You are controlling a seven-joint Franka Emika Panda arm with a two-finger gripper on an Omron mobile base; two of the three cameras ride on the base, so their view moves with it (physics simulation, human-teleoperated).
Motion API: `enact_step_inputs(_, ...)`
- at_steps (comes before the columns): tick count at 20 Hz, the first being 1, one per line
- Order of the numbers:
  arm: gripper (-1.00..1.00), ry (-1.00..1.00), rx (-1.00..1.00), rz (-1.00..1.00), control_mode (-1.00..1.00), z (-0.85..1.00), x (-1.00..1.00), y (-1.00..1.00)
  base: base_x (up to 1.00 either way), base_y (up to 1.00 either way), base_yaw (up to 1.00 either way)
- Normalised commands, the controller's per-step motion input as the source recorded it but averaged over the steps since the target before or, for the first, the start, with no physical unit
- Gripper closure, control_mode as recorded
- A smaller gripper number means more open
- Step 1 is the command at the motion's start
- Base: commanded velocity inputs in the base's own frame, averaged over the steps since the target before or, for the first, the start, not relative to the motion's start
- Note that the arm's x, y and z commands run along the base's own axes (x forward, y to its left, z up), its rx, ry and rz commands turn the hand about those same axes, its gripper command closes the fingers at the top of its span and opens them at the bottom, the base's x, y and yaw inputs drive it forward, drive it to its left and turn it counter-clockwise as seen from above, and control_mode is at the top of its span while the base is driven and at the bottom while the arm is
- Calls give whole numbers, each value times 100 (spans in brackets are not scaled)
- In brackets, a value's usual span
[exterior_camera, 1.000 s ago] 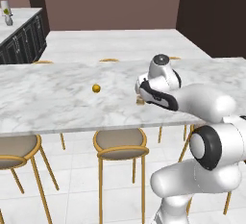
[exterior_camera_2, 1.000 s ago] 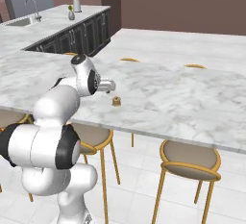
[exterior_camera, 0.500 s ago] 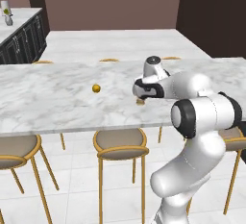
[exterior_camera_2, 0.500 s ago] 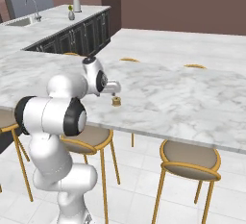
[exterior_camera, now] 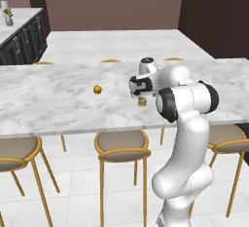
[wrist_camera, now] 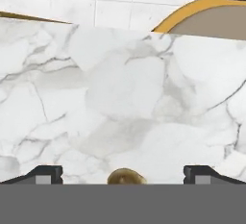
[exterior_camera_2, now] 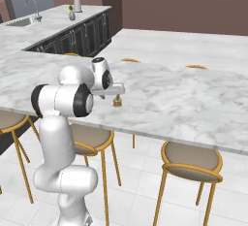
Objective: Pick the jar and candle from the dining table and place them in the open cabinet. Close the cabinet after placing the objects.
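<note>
While I am hovering the gripper (wrist_camera: 123,172) just above the dining table (exterior_camera: 48,104), its fingers (wrist_camera: 45,174) are standing wide apart and holding nothing. Directly under the hand, the small tan-gold thing I am taking for the candle (exterior_camera_2: 116,103) is sitting on the marble near the table's front edge; in the hand view its rounded top (wrist_camera: 126,176) is showing midway between the two tips. Further along the table from the candle, well apart from it, a little golden ball (exterior_camera: 97,89) is resting on the slab; I cannot tell whether that is the jar's knob. I am judging this as the approach to the first pick. Next I am planning a straight descent until the fingers flank the candle, then a gentle close, since something so small could slip out.
</note>
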Motion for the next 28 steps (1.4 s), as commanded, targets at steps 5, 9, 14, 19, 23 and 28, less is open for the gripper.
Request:
enact_step_inputs(5, -100, 5, 0, 0, -100, -29, 69, -1, 0, 0, 0)
enact_step_inputs(9, -100, 0, 0, 0, -100, -37, 61, -12, 0, 0, 0)
enact_step_inputs(14, -100, 0, 0, 0, -100, -41, 45, -18, 0, 0, 0)
enact_step_inputs(19, -100, 0, 0, 0, -100, -33, 10, -12, 0, 0, 0)
enact_step_inputs(23, -100, 0, 0, 0, -100, -15, -17, 0, 0, 0, 0)
enact_step_inputs(28, -100, 0, 0, 0, -100, -4, -31, 0, 0, 0, 0)
